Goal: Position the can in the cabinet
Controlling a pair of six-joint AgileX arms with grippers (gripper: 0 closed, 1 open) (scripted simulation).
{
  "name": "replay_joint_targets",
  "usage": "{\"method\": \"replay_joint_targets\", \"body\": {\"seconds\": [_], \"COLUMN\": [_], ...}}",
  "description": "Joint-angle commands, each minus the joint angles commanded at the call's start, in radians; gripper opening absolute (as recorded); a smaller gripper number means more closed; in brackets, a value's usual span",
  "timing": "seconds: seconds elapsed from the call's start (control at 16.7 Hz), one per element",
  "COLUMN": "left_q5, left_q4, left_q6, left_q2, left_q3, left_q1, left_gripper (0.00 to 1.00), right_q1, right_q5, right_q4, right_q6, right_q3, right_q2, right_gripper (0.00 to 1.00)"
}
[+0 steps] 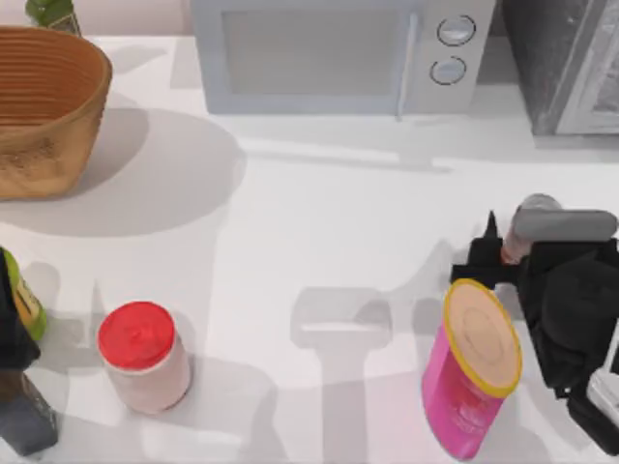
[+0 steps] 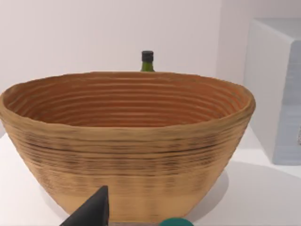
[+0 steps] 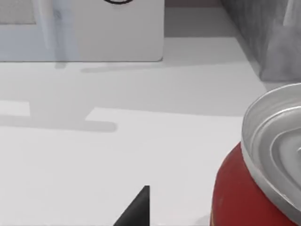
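My right gripper [image 1: 501,253], at four o'clock on the table: it sits against the small red drink can with silver top [image 3: 263,188]; I cannot tell if its jaws clamp it. Just beside, at five o'clock: tall pink canister with yellow-rimmed lid [image 1: 472,372]. At two o'clock, well apart: large grey speckled cabinet [image 1: 556,58]. My left arm [image 1: 14,367] sits parked at eight o'clock.

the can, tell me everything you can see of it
The can is small, with a glossy red body and a silver, metal-looking top with raised rings. In the top view it sits near the table's right edge, below the grey cabinet and above the pink canister, partly covered by the right gripper. Whether the fingers touch it cannot be told.
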Motion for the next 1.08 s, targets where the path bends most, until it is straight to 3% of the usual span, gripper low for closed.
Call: {"method": "replay_joint_targets", "body": {"seconds": [0.42, 1.08], "left_q5": [0.000, 0.000], "left_q4": [0.000, 0.000], "left_q6": [0.000, 0.000], "left_q2": [0.000, 0.000], "left_q3": [0.000, 0.000], "left_q1": [0.000, 0.000], "left_gripper": [1.00, 1.00], "right_q1": [0.000, 0.002], "right_q5": [0.000, -0.002], "right_q4": [0.000, -0.014], "right_q6": [0.000, 0.000], "right_q3": [0.000, -0.001], "right_q2": [0.000, -0.014], "right_gripper": [0.02, 0.00]}}
